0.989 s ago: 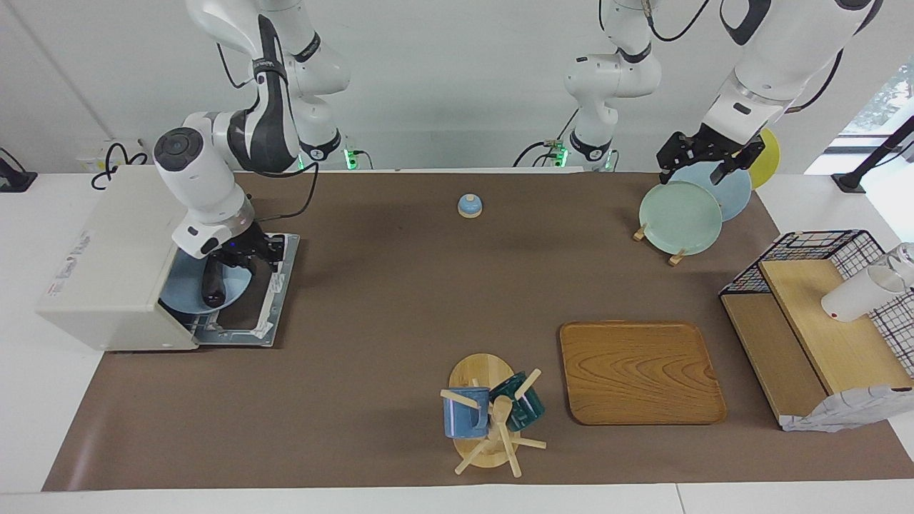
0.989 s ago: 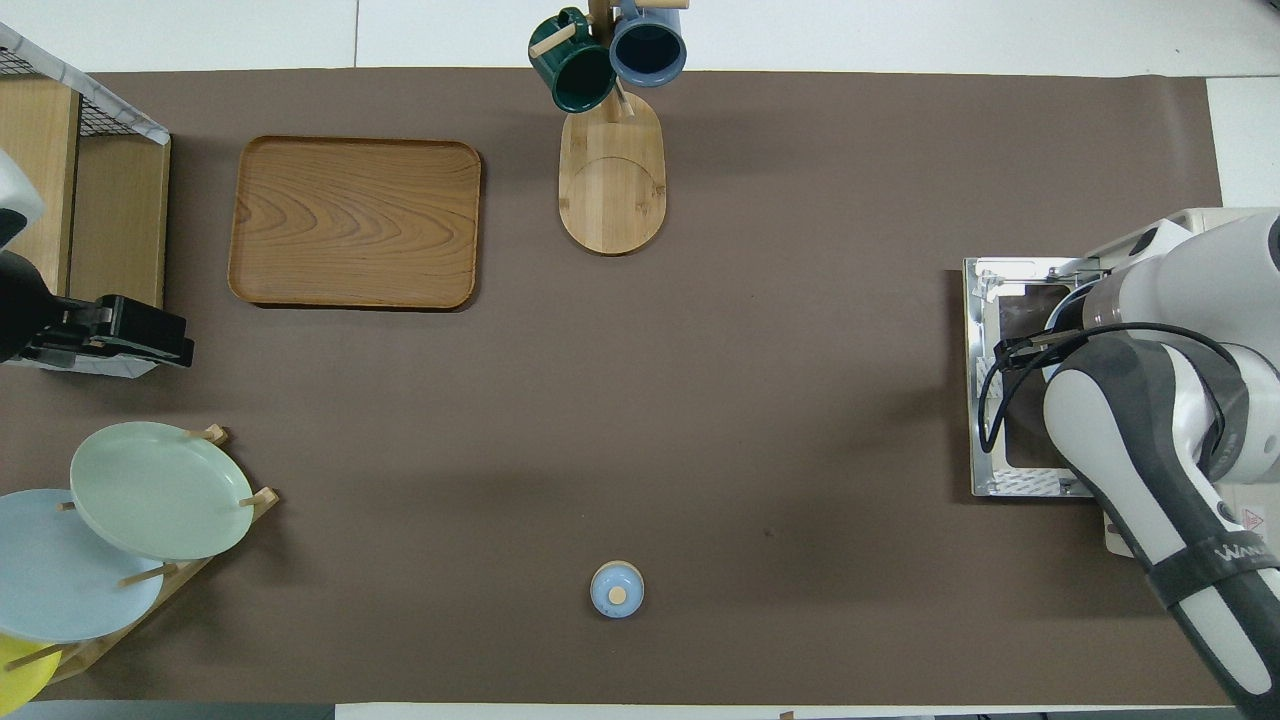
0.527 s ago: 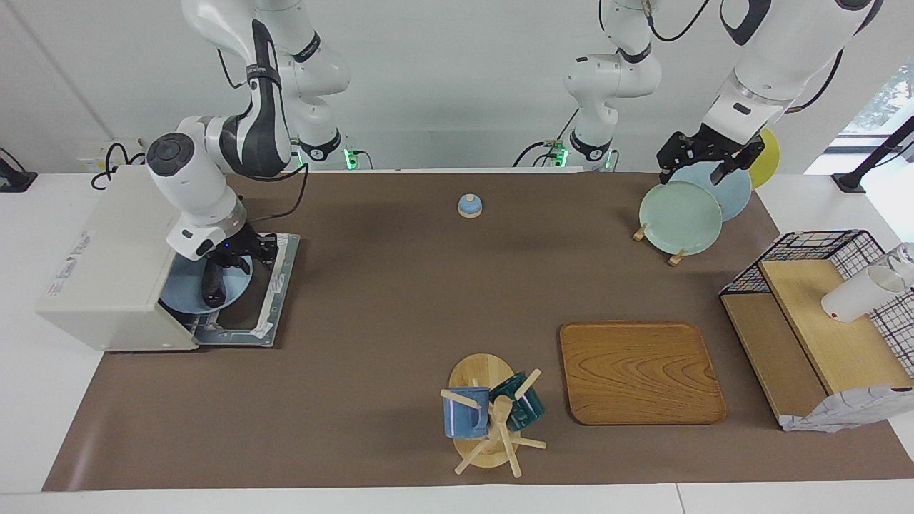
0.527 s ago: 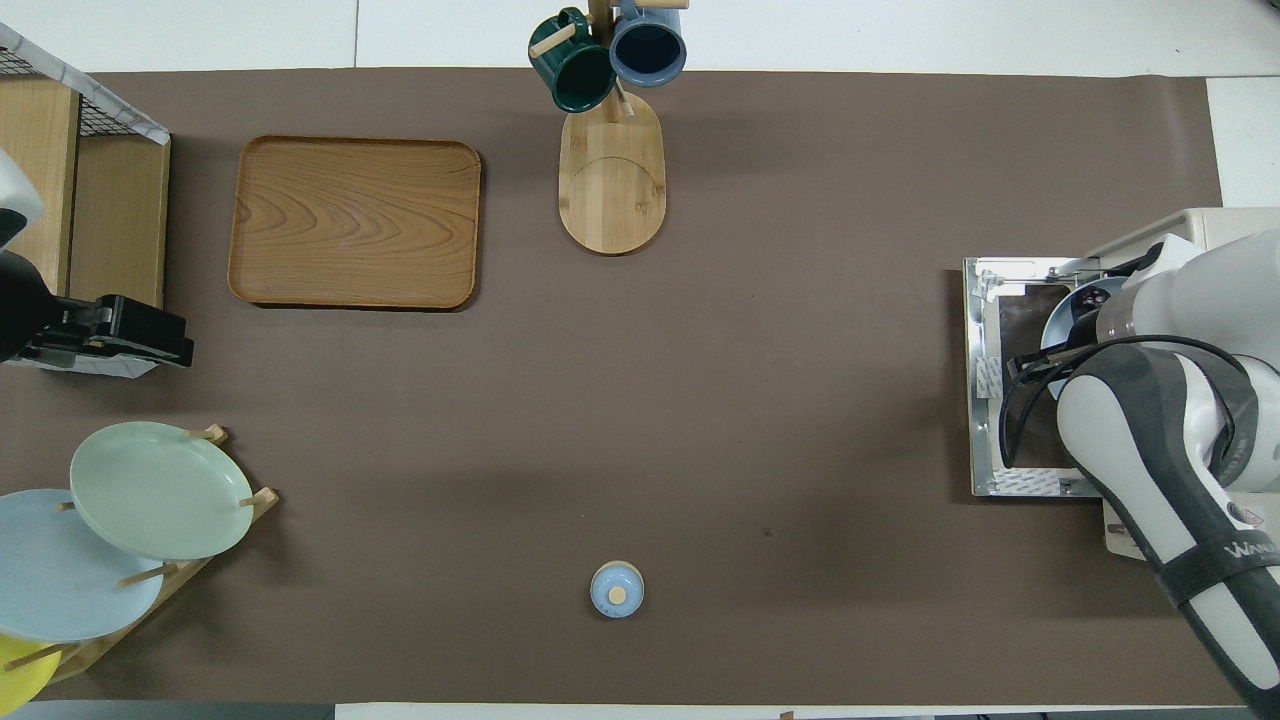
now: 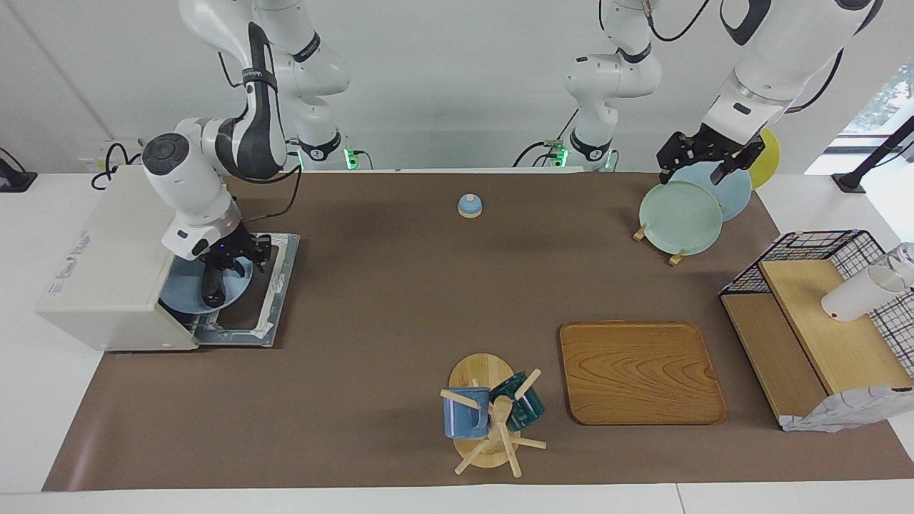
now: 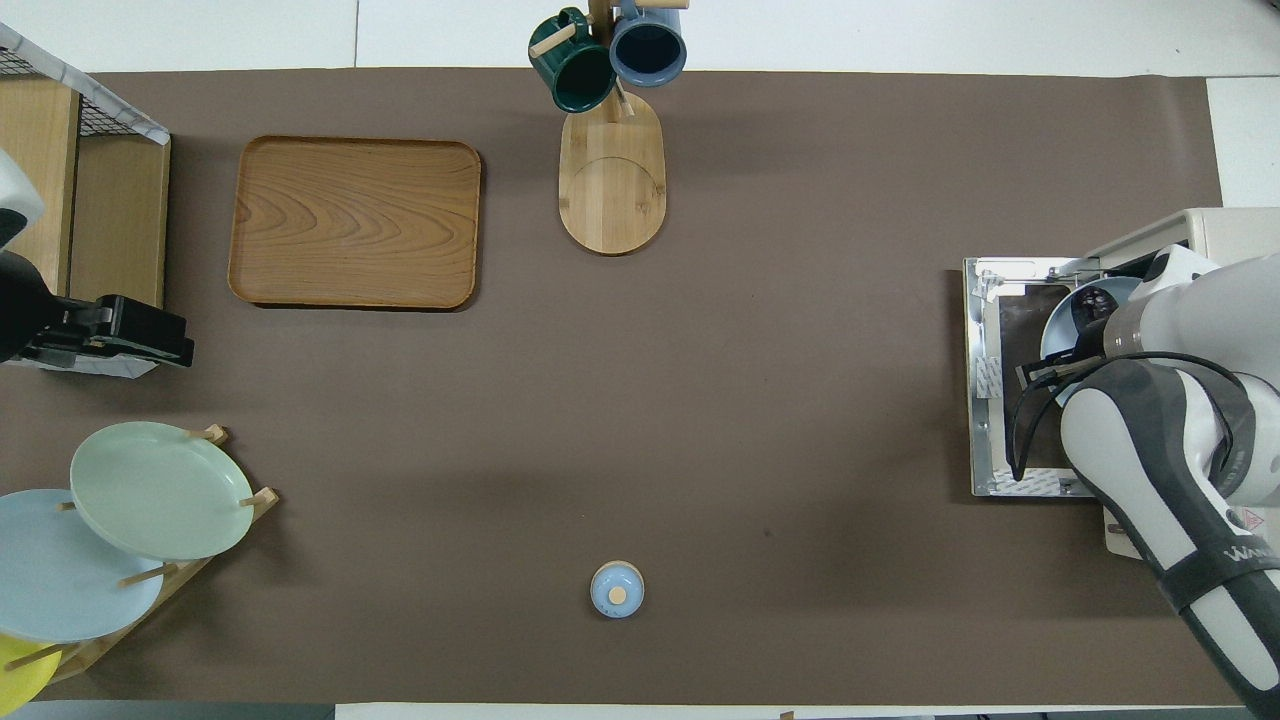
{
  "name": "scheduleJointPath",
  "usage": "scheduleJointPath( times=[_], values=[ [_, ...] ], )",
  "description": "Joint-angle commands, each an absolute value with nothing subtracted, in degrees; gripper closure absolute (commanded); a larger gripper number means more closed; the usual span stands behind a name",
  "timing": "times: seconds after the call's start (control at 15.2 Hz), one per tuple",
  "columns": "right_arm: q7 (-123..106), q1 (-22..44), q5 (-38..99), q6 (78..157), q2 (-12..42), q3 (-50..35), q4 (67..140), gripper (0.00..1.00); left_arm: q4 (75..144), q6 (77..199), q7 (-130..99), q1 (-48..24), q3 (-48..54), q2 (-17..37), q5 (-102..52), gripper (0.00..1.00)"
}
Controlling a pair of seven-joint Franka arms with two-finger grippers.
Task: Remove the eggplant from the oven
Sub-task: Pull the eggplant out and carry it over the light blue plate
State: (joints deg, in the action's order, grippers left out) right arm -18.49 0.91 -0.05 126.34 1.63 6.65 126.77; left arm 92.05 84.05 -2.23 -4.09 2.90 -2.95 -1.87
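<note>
The off-white oven point(image 5: 107, 264) stands at the right arm's end of the table, its door point(image 5: 277, 285) folded down flat on the mat. A blue plate point(image 5: 178, 294) sits in the oven's mouth, half out over the door. The dark eggplant point(image 5: 212, 285) lies on it lengthwise. My right gripper point(image 5: 227, 263) is down at the eggplant's end nearer the robots, right against it. In the overhead view the right arm point(image 6: 1150, 440) covers most of the plate point(image 6: 1062, 322). My left gripper point(image 5: 703, 163) hangs open and empty over the plate rack, waiting.
A small blue bell point(image 5: 469, 205) sits mid-table near the robots. The plate rack point(image 5: 680, 218), a wooden tray point(image 5: 640, 371), a mug tree point(image 5: 489, 414) and a wire basket shelf point(image 5: 821, 314) with a white cup point(image 5: 853, 293) fill the left arm's half.
The right arm has swung toward the oven and its gripper has settled lower on the eggplant's end, uncovering more of the plate from above. The left arm has not moved.
</note>
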Motion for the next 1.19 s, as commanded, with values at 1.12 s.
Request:
scheduleJointPath(
  times=[1.12],
  values=[
    [23.0,42.61,-9.4,109.87,10.36,5.8,103.91,1.0,92.55,83.67,-2.64,-4.04,2.72,-3.78,-2.37,0.0]
  ],
)
